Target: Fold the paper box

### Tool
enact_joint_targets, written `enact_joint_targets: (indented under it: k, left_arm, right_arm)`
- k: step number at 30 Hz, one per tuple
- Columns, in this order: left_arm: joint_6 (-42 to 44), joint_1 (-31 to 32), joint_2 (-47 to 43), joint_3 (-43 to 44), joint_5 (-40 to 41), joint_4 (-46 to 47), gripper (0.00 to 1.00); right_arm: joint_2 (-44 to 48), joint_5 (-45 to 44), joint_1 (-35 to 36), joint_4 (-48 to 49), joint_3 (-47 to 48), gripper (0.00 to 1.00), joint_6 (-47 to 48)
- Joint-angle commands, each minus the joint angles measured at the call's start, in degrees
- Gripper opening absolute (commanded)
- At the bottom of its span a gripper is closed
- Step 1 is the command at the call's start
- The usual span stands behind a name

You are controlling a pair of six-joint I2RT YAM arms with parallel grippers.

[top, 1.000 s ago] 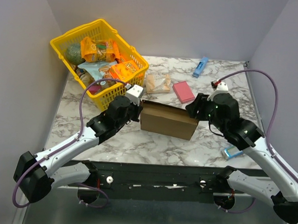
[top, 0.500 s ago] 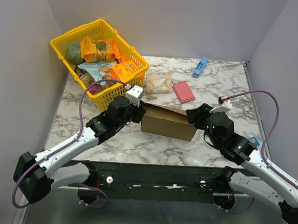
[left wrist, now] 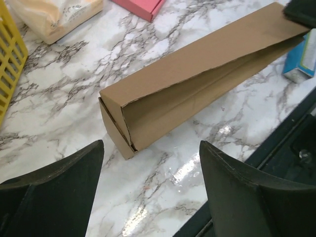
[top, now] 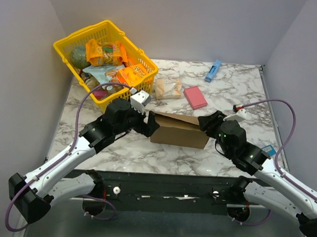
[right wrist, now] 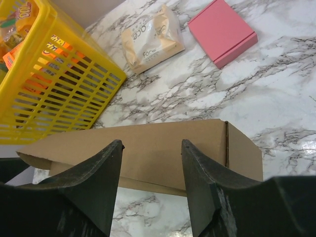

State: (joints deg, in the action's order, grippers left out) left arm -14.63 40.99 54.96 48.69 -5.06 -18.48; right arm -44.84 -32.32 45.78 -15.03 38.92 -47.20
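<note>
The paper box [top: 179,131] is a long brown cardboard mailer lying across the middle of the table, its lid resting down with a narrow gap along the front. My left gripper [top: 149,123] stands open just off the box's left end; in the left wrist view its fingers [left wrist: 64,182] spread wide over bare marble, with the box [left wrist: 197,69] beyond them. My right gripper [top: 205,122] is at the box's right end. It is open in the right wrist view, with the lid [right wrist: 163,148] showing between its fingertips [right wrist: 114,148]. Whether they touch the lid I cannot tell.
A yellow basket [top: 105,62] full of snack packs stands at the back left. Behind the box lie a tissue packet [top: 168,88] and a pink flat box [top: 195,96]. A blue object [top: 213,71] lies at the back right, and a small blue carton [top: 268,151] by the right arm.
My left gripper has opened and drawn back to the left off the box's end. The right arm swung lower at the box's right end, then held still.
</note>
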Motion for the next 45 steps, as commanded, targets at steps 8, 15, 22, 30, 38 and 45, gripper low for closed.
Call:
enact_joint_targets:
  k: [8,15,22,30,38,45]
  left_arm:
    - [-11.5,-7.2,1.1,9.1,-10.9,0.5,0.73]
    - [-15.2,-8.6,5.3,6.0,-6.3,6.1,0.56]
    - [-15.2,-8.9,6.4,1.2,-5.8,8.9,0.43]
    - [-14.9,-8.9,3.4,-7.2,-5.7,7.1,0.28]
    - [-14.3,-8.8,0.9,-13.2,-3.9,5.3,0.24]
    - [-11.2,-8.6,1.6,-15.1,-1.6,3.5,0.23]
  right_arm:
    - [-0.2,-1.4,0.3,-10.6,-5.5,0.60,-1.5]
    - [1.1,-1.7,0.2,-11.9,-5.6,0.60,-1.3]
    - [1.6,-1.8,0.2,-12.2,-6.0,0.60,-1.4]
    - [1.3,-2.1,0.2,-12.4,-5.8,0.60,-1.5]
    - [1.6,-2.4,0.2,-13.1,-5.5,0.61,-1.3]
    - [1.9,-1.6,0.2,-13.9,-3.5,0.67,2.8]
